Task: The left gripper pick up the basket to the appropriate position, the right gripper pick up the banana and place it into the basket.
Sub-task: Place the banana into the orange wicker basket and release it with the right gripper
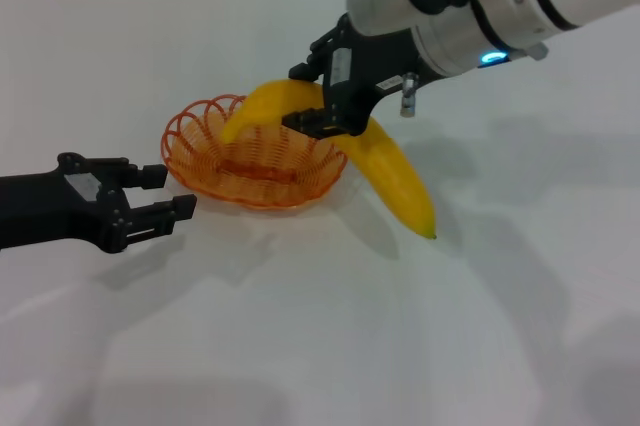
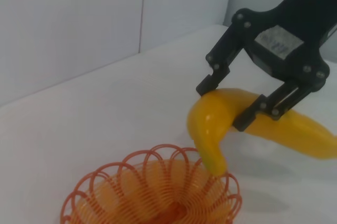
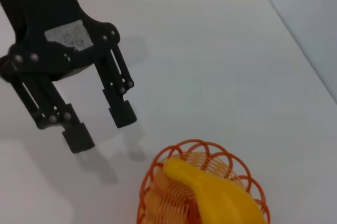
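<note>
the right gripper (image 1: 318, 98), jaws clenched on the banana (image 1: 385, 161), holds it with one end over the basket (image 1: 252, 151) on the table (image 1: 300, 326). placing step: next lower, release. left gripper (image 1: 165, 193) beside the basket, jaws released.

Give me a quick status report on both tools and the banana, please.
Right tool shut on banana, one end over basket. Left tool open, beside basket. Nothing in the way.
</note>
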Controlling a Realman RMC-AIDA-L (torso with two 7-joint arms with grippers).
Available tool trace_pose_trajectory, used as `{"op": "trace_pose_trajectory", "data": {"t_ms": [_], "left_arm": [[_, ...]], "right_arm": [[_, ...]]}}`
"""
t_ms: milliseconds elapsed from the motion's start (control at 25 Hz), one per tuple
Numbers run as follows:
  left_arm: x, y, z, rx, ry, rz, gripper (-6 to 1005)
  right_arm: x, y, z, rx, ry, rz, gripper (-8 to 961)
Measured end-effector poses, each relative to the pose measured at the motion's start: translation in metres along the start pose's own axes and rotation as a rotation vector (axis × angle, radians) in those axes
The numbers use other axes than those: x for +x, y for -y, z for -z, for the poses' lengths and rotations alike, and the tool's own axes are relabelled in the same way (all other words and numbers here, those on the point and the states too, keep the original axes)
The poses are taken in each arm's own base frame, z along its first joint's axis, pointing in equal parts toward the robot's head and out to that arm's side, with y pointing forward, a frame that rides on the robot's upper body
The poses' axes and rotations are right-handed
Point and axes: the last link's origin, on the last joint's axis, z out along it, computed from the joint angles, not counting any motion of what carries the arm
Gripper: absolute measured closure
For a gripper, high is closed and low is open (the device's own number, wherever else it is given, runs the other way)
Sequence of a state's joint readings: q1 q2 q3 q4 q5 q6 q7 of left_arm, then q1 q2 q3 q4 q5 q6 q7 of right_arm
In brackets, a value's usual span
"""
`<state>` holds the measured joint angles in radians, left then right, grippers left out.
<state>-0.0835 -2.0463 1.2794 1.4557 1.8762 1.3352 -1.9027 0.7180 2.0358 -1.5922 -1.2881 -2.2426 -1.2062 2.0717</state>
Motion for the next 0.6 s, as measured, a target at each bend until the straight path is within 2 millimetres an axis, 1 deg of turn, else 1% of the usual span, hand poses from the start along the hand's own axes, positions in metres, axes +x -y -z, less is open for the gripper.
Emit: {"op": "trace_pose_trajectory", "data": {"t_ms": [200,480,600], "left_arm": [[0.0,0.001,0.0,0.006,-0.003,-0.001,477],[0.002,0.0,-0.002,-0.001,-0.002,-0.007,477],[0.002,0.0,-0.002,-0.003,0.001,-0.011,477]], "right_arm": [[-0.007,0.001,-0.008,-0.005,-0.001,0.018,463],[-0.027,-0.002,-0.031,-0.015,0.029,0.078,463],[-0.032,-0.004,-0.04,-0.012,0.029,0.1,463]]}}
